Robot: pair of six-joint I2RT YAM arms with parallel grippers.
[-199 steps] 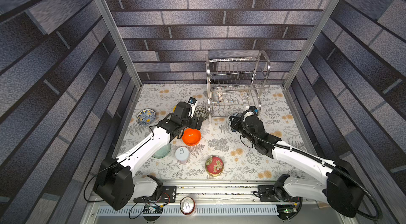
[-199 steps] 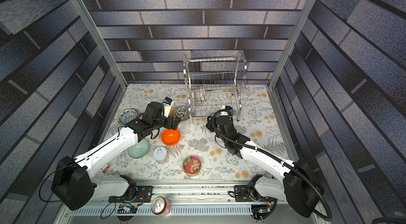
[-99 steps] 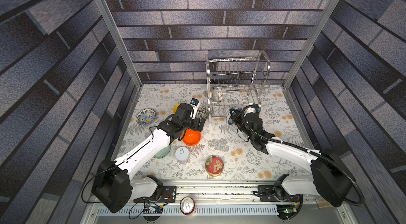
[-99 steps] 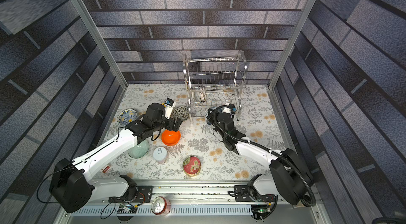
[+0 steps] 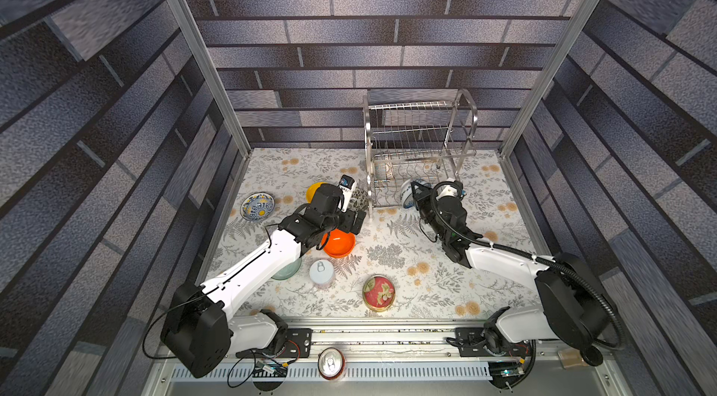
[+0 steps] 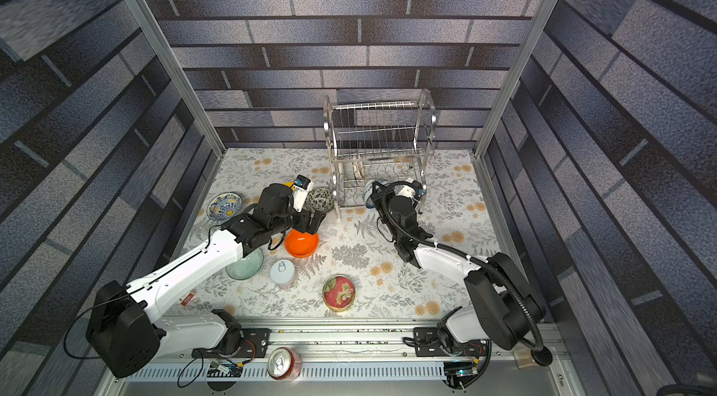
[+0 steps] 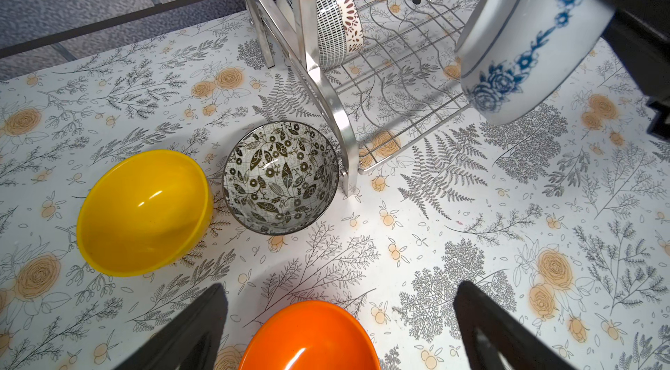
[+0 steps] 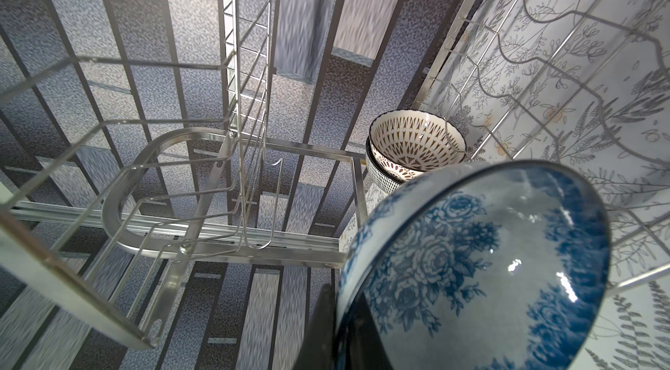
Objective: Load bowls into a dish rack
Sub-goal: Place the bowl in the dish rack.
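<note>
Since a second ago the right arm point(image 5: 500, 258) has been swung nearer to the dish rack point(image 5: 467, 118), and the blue floral bowl point(image 5: 406, 192) has been carried with it to the front of the lower tier. The left arm point(image 5: 264, 262) has hardly been shifted. The blue floral bowl is gripped by its rim in the right jaws, which are closed tight upon it, and it is tipped up on edge. It appears to be held just clear of the lower tier's wires, though contact cannot be ruled out from these views.

At the left end of that tier a lattice-patterned bowl point(image 7: 328, 34) is stood on edge, with a petal-patterned bowl point(image 8: 417, 139) nested inside it.

The left jaws are spread wide and grip nothing. They are hung over the orange bowl point(image 5: 339, 244), whose far rim is seen between the two fingertips point(image 7: 195, 328) in the left wrist view.

On the bench point(image 5: 426, 258) a yellow bowl point(image 7: 145, 212) and a dark floral bowl point(image 7: 281, 177) are set upright side by side, the dark one just beside the rack's front left post. A blue-and-yellow bowl point(image 5: 257, 206) is placed near the bench's left edge, and a pale green bowl point(image 6: 244, 266) is partly hidden under the left arm. A white can point(image 5: 322, 271) and a red tin point(image 5: 378, 292) are placed nearer the front rail.
</note>
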